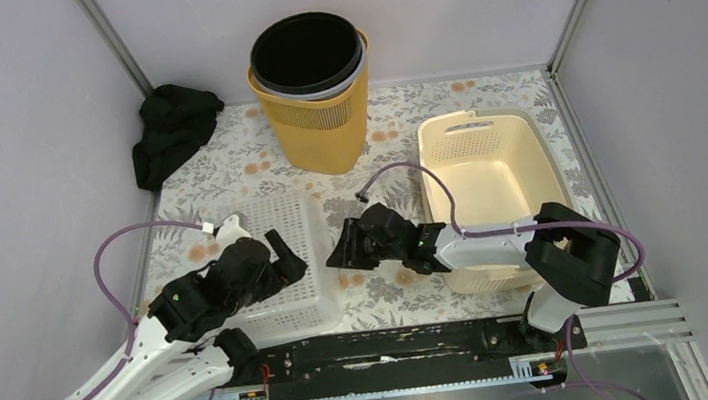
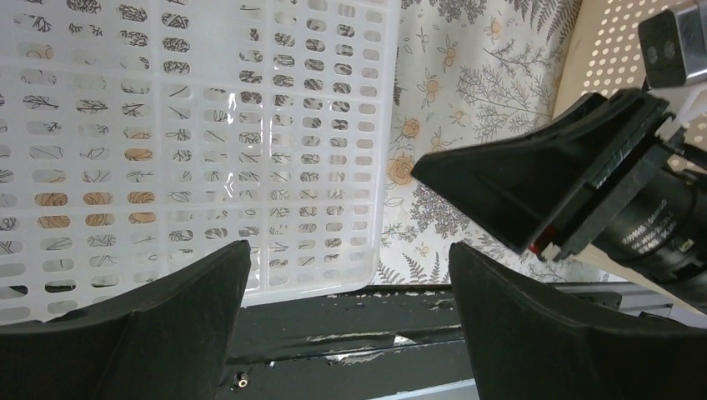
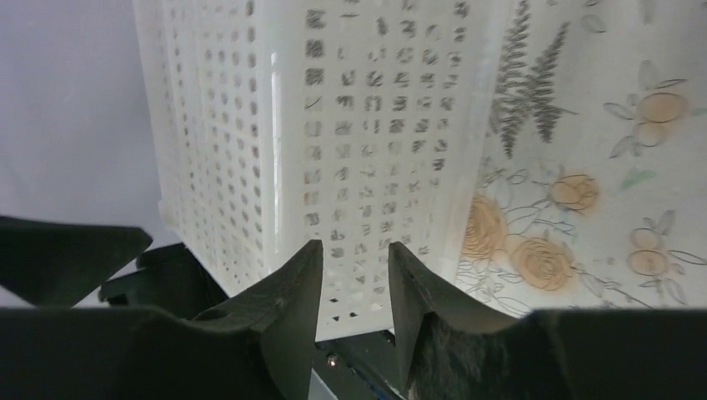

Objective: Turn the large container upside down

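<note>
Four containers are shown on the floral tablecloth point(image 1: 401, 114). A yellow bin point(image 1: 317, 134) is set upright at the back, and a black bin point(image 1: 305, 50) is nested in it, with a pale grey rim visible between the two; nothing is seen inside the black bin. A cream basket point(image 1: 474, 118) is placed at the right, mouth up and empty, its walls pierced with small round holes and its near wall crossed by the right arm. A black cloth point(image 1: 171, 130) is bunched in the back left corner. The large container, a white basket point(image 1: 277, 219), is located at the left front, just behind the arms' mounting rail point(image 1: 397, 344). Its translucent white plastic is pierced throughout with rows of small slots, through which the cloth's pattern is seen in the left wrist view point(image 2: 167, 150); whether its mouth faces up or down cannot be told. The left gripper point(image 1: 288, 260) is held over the basket's near right corner with its jaws spread wide and nothing between them point(image 2: 348, 250). The right gripper point(image 1: 341, 252) is pointed at the basket's right wall point(image 3: 333, 125), close beside it; its jaws are parted only narrowly point(image 3: 348, 250), and nothing is seen clamped between them.
</note>
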`<state>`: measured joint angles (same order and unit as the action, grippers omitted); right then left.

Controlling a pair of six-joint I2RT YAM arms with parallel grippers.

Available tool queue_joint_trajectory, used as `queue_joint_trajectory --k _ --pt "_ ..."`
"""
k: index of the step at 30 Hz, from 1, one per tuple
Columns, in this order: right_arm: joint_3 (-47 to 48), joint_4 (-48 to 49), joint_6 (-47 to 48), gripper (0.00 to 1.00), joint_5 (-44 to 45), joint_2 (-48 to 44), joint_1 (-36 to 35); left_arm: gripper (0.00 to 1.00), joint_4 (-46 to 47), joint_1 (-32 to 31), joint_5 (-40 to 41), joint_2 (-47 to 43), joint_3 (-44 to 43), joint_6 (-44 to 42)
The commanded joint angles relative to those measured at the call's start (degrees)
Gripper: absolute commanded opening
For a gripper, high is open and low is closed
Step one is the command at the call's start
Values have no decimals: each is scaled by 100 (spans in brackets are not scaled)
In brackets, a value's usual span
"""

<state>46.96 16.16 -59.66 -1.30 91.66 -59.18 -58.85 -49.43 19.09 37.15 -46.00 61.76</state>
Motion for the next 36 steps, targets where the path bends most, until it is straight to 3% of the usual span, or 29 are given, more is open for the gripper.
queue_joint_trajectory --k 1,9,16,26,36 --pt "-10 528 327 41 -1073 -209 -145 95 97 20 280 -72 99 261" --pt "428 471 826 37 -1935 -22 -580 98 75 27 310 59 48 232" --pt "791 603 698 38 -1938 706 -721 100 69 21 347 175 -146 190" --pt "2006 488 727 39 -1936 1978 -711 100 -266 24 576 105 -642 135" --pt "2770 92 929 41 -1995 2443 -415 100 -448 22 720 -123 -780 213"
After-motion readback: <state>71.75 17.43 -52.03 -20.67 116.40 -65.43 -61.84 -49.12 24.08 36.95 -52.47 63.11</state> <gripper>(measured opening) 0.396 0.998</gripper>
